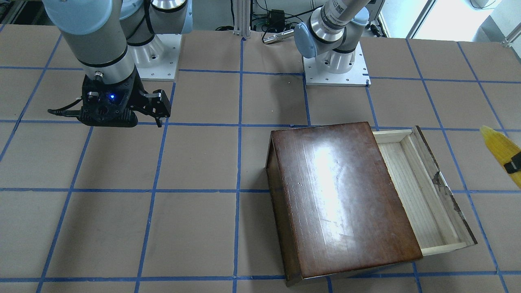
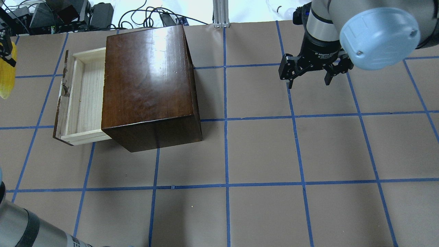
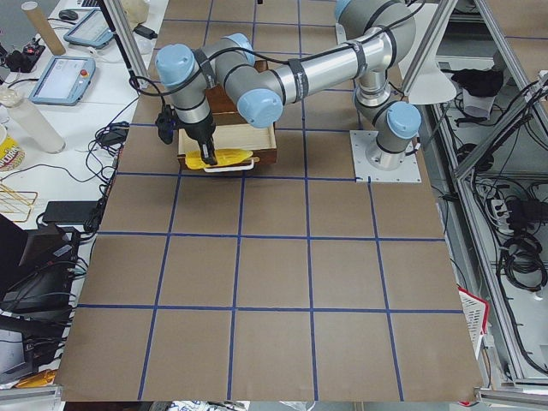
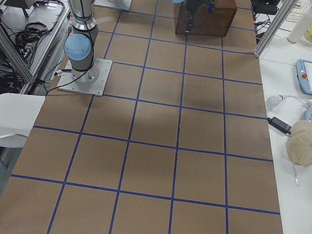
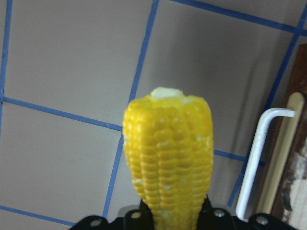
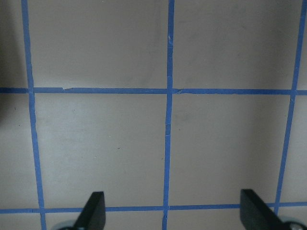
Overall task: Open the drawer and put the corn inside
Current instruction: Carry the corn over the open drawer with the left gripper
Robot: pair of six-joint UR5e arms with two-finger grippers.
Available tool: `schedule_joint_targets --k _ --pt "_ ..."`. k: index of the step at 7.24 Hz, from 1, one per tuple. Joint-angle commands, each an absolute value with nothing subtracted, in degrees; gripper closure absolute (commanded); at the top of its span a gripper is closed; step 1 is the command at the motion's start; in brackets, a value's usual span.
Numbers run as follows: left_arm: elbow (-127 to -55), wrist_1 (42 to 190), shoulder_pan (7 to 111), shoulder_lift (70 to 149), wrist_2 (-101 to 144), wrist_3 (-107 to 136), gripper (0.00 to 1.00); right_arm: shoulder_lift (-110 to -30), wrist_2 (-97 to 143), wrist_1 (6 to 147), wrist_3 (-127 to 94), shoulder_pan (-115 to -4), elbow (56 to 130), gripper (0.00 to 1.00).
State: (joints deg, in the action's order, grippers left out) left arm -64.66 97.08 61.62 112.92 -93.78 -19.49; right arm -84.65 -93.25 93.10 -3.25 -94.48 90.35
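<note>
The dark-brown box point(image 2: 147, 79) stands on the table with its drawer point(image 2: 85, 99) pulled out to the side; the pale wood tray shows bare inside point(image 1: 411, 187). My left gripper point(image 2: 6, 56) is shut on the yellow corn point(image 2: 7, 80) and holds it above the table, just outside the drawer's chipped front panel point(image 1: 445, 187). The corn point(image 5: 168, 158) fills the left wrist view, with the drawer's white handle point(image 5: 256, 158) beside it. My right gripper point(image 2: 308, 82) is open and empty, hovering far from the box; its fingers point(image 6: 91, 213) frame bare table.
The table is brown paper with a blue tape grid. The arms' base plates point(image 1: 336, 69) point(image 1: 156, 57) sit at the robot's side. Cables and boxes point(image 2: 68, 13) lie beyond the far edge, behind the box.
</note>
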Motion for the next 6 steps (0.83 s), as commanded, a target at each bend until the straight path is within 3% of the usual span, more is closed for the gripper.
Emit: schedule_joint_targets --k 1,6 --pt "-66.17 98.26 67.47 112.76 -93.69 -18.73 1.0 -84.64 -93.25 93.08 -3.25 -94.48 90.35 0.0" --pt "-73.73 97.48 71.46 113.81 -93.43 -18.1 1.0 -84.64 -93.25 93.16 -3.25 -94.48 90.35 0.0"
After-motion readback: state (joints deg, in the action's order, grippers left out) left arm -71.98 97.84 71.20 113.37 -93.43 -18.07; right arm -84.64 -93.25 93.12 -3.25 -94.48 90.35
